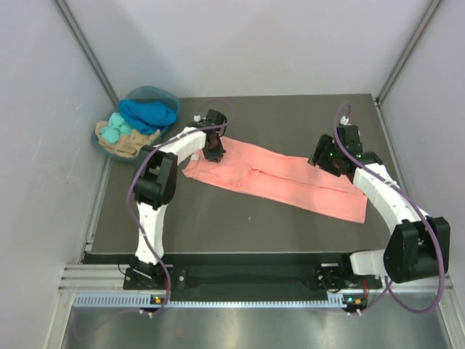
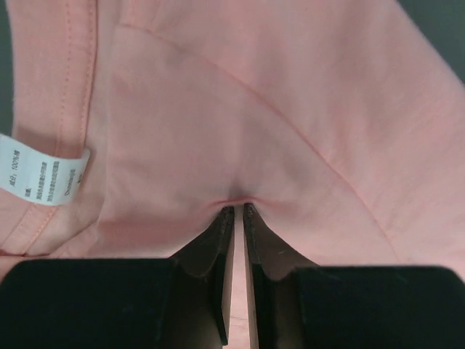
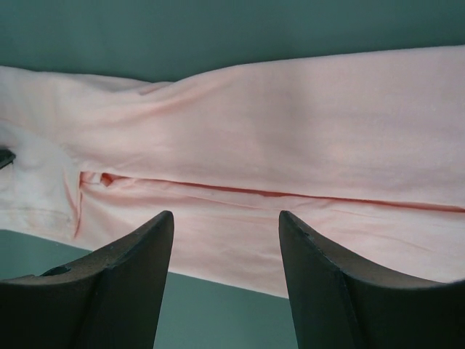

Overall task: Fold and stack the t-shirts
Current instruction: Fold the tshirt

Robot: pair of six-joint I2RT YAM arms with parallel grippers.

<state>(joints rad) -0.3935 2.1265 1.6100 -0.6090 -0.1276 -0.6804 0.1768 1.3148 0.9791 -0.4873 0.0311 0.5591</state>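
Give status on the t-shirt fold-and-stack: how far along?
Done: salmon-pink t-shirt folded lengthwise into a long strip. In hand: left pincer pinches it near the label; right pincer open above the other half. Left: likely crosswise folds, then the blue shirt, turquoise shirt and tan shirt heaped at the basket. No stack yet.

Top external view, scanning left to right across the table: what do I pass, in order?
Teal basket → left end effector → right end effector. The salmon-pink t-shirt stretches across both end effectors, so it has no single place.
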